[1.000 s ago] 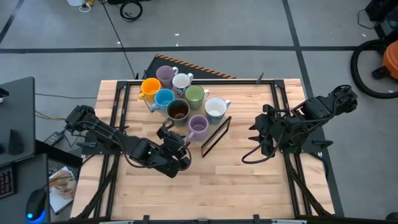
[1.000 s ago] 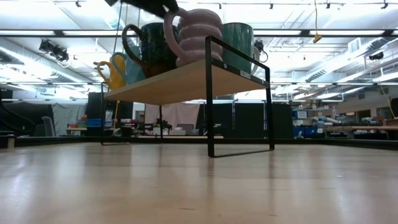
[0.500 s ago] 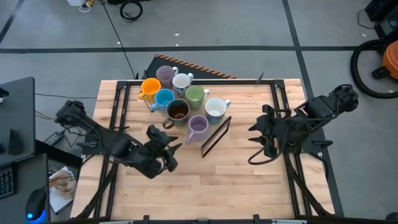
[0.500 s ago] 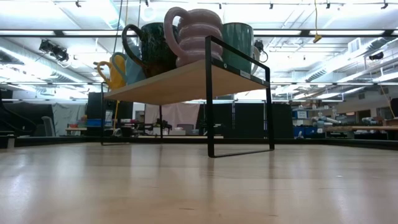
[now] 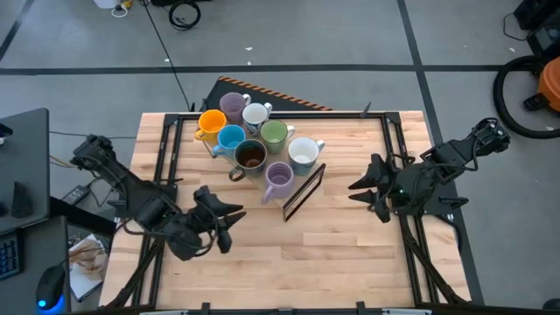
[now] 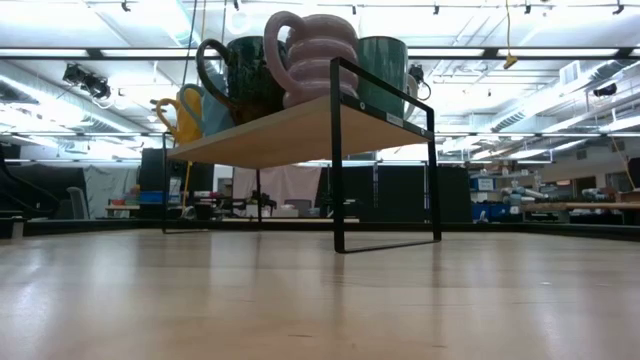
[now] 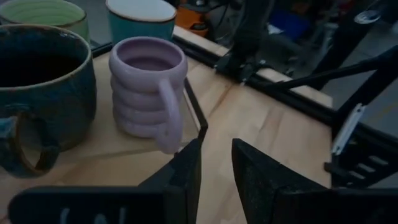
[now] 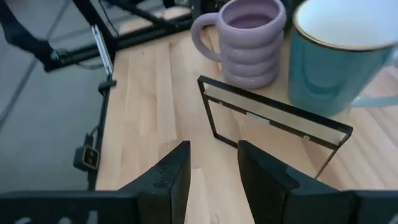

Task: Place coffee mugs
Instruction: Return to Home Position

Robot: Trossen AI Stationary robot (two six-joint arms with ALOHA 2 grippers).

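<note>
Several coffee mugs stand upright on a black-framed wooden shelf (image 5: pixel 304 191) at the table's far middle: orange (image 5: pixel 211 123), light blue (image 5: pixel 231 137), dark brown (image 5: pixel 251 156), green (image 5: pixel 274 133), white (image 5: pixel 255 114), lavender (image 5: pixel 232 106), a white-rimmed teal one (image 5: pixel 303 151) and a ribbed lavender one (image 5: pixel 278 178). My left gripper (image 5: pixel 229 214) hangs open, left of and nearer than the shelf, with nothing between its fingers (image 7: pixel 186 174). My right gripper (image 5: pixel 359 185) is open too, to the right of the shelf, and points toward it.
The shelf (image 6: pixel 300 125) stands on thin black legs, with open room beneath it. Bare wooden tabletop (image 5: pixel 306 254) lies in front of the shelf and between the arms. Black rails (image 5: pixel 395 149) run along the table's left and right sides.
My left gripper has drawn back from the ribbed lavender mug toward the table's left and near edges, rising a little. That mug stays upright at the shelf's near corner. My right gripper has sunk slightly and tipped.
</note>
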